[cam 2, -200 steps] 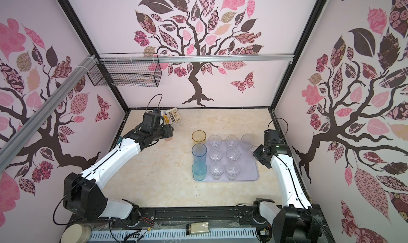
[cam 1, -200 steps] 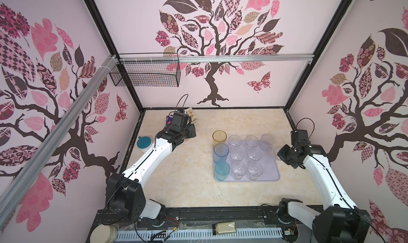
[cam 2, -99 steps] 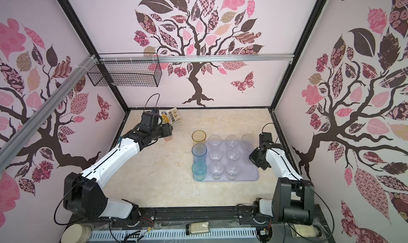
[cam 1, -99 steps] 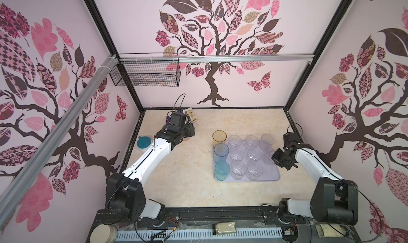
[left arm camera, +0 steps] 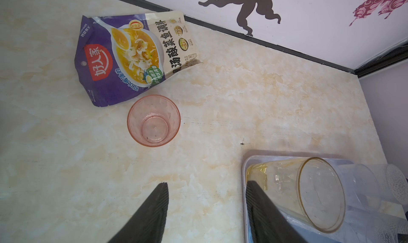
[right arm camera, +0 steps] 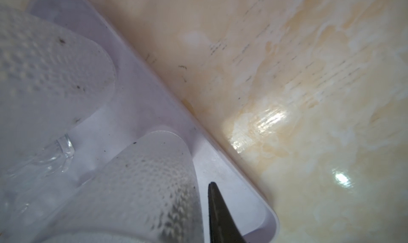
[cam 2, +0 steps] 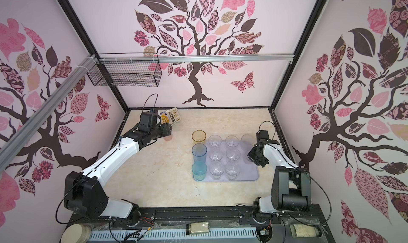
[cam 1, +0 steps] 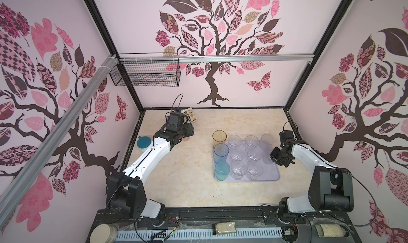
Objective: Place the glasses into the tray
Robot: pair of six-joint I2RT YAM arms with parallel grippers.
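Eleven of the glasses seem to stand in the flat pale-lavender rectangular tray (cam 1: 272,176): a tall amber tumbler (cam 1: 219,136), a tall blue tumbler (cam 1: 221,152), a shorter teal tumbler (cam 1: 222,169), six short clear ones and two frosted ones along its right side. The right pincer (cam 1: 274,158) sits at the nearer frosted tumbler (right arm camera: 141,186); whether it pinches it I cannot tell. One small pink tumbler (left arm camera: 153,120) stands outside on the marbled tabletop (cam 1: 187,186), far left, ahead of the spread, empty left pincer (left arm camera: 206,183).
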